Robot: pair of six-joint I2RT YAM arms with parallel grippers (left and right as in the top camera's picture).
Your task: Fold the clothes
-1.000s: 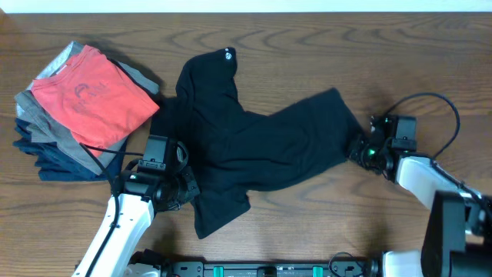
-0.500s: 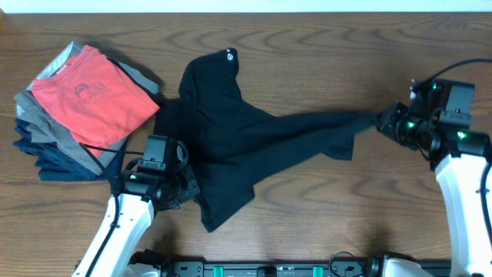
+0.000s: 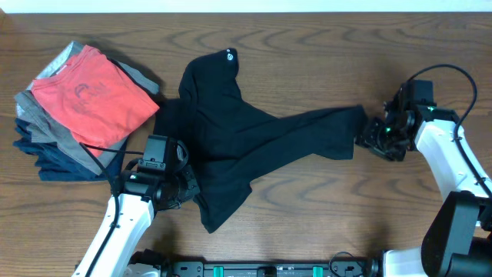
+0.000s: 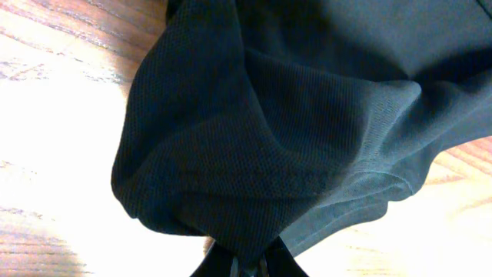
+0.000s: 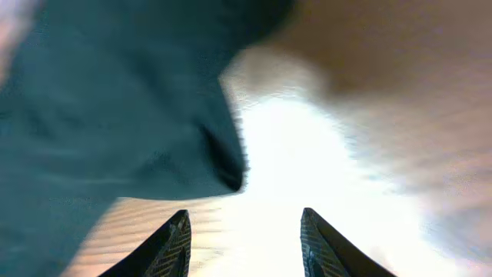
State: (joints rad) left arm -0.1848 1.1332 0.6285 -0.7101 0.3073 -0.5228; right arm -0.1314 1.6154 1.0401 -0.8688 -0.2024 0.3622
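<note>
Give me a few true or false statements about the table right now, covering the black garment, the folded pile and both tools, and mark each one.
1. The right tool is open, with no cloth between its fingers. True.
2. The red shirt lies at the bottom of the folded stack. False: it lies on top of the stack.
3. The left tool is closed on an edge of the black garment. True.
4. The black garment is neatly folded into a rectangle. False: it lies spread out and rumpled on the table, one part stretched toward the right tool.
</note>
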